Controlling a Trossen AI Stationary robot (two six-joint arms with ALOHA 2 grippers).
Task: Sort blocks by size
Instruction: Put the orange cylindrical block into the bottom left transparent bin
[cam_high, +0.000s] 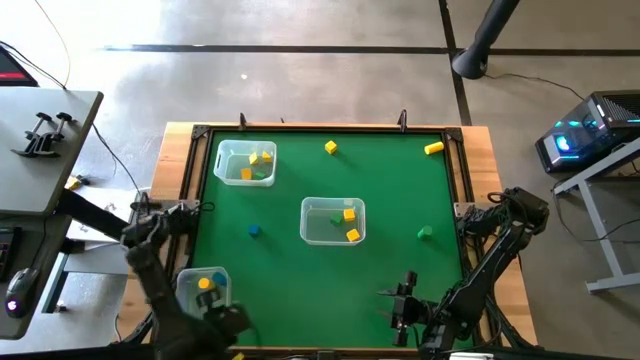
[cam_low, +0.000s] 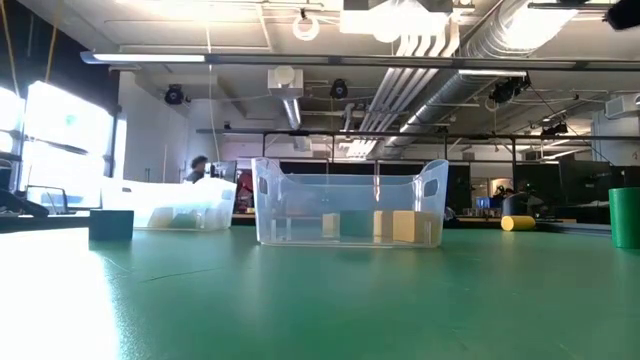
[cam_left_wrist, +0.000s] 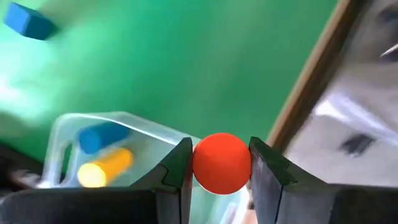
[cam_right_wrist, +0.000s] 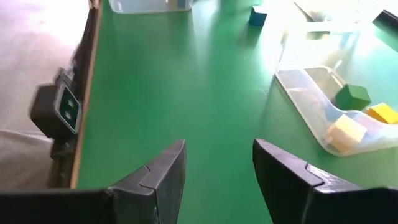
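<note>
Left gripper (cam_left_wrist: 219, 171) clamps a round orange-red block (cam_left_wrist: 221, 163) over the clear plastic bin (cam_left_wrist: 62, 134), prob. lined up for dropping; right gripper (cam_right_wrist: 219, 168) idles w/ fingers apart.

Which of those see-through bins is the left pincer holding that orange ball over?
The near-left corner bin, the one holding a blue and a yellow cylinder; the other two hold cubes.

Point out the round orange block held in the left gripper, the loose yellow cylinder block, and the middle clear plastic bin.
Round orange block (cam_left_wrist: 222, 163), left wrist view, its centre.
Yellow cylinder block (cam_high: 433, 148), high view, its middle.
Middle clear plastic bin (cam_high: 306, 222), high view, its bare left wall.
</note>
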